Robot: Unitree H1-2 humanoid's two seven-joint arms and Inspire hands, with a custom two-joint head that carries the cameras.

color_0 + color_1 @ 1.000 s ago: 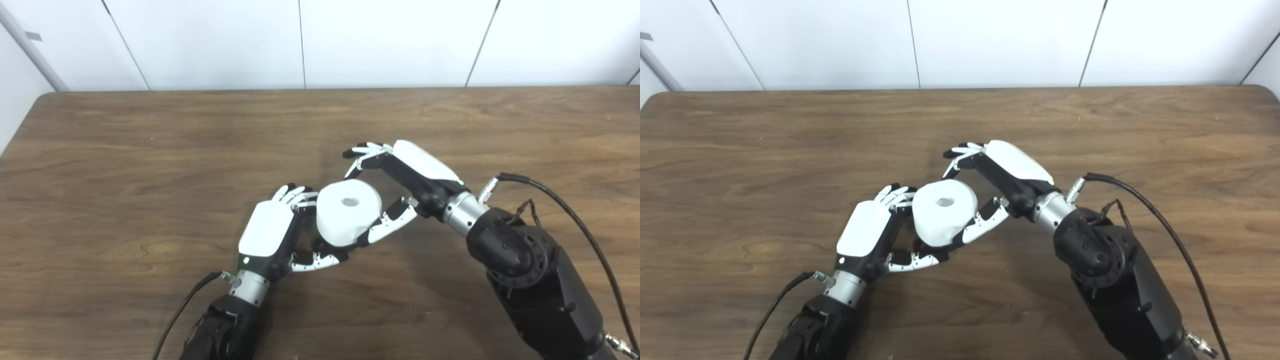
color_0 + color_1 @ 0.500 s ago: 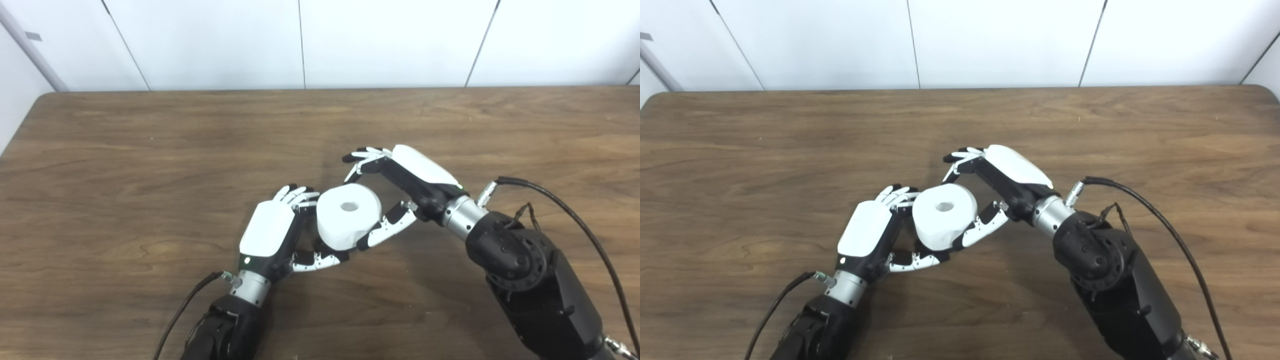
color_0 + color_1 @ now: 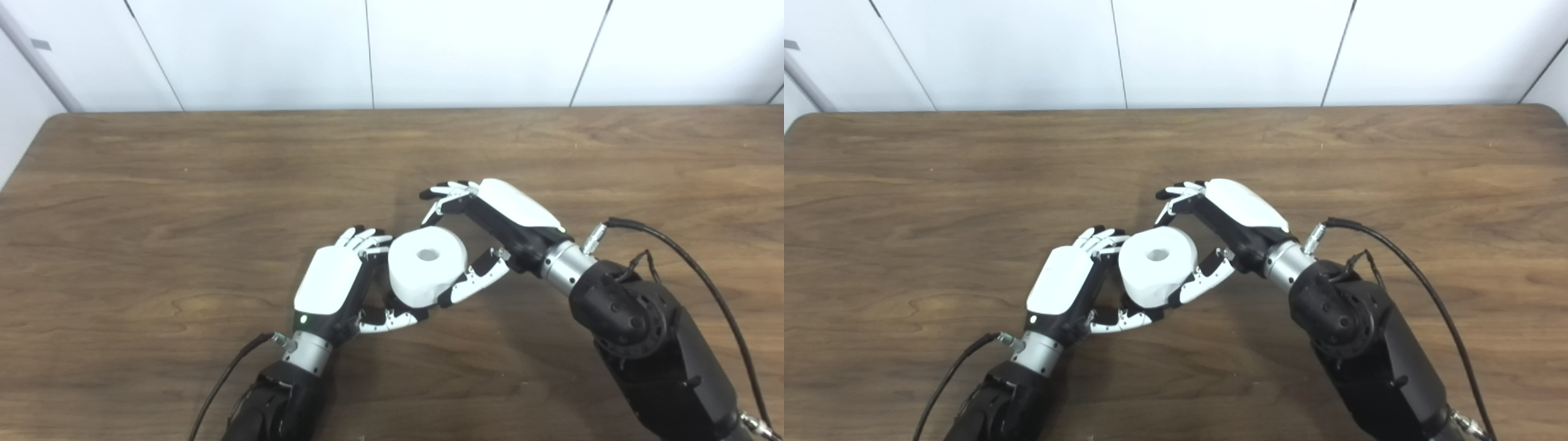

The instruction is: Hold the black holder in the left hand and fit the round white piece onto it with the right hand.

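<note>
Hands meet just below frame centre over a brown wooden table (image 3: 184,184). Left hand (image 3: 334,285) comes up from bottom edge, white back facing the camera, fingers curled toward the round white piece (image 3: 427,265), thumb reaching under it at lower left. Black holder mostly hidden: only a dark bit shows under the white piece near the left thumb, so cannot tell for sure what the left hand pinches. White piece sits between both hands, slightly tilted, centre hole facing up toward the camera. Right hand (image 3: 496,226) enters from lower right, thumb pressed along the piece's lower right side, index fingertip against its top edge, other fingers extended beyond it. Right hand grips the piece between thumb and index finger. Black cable (image 3: 686,257) loops off the right wrist. White wall panels (image 3: 367,49) across top of frame.
</note>
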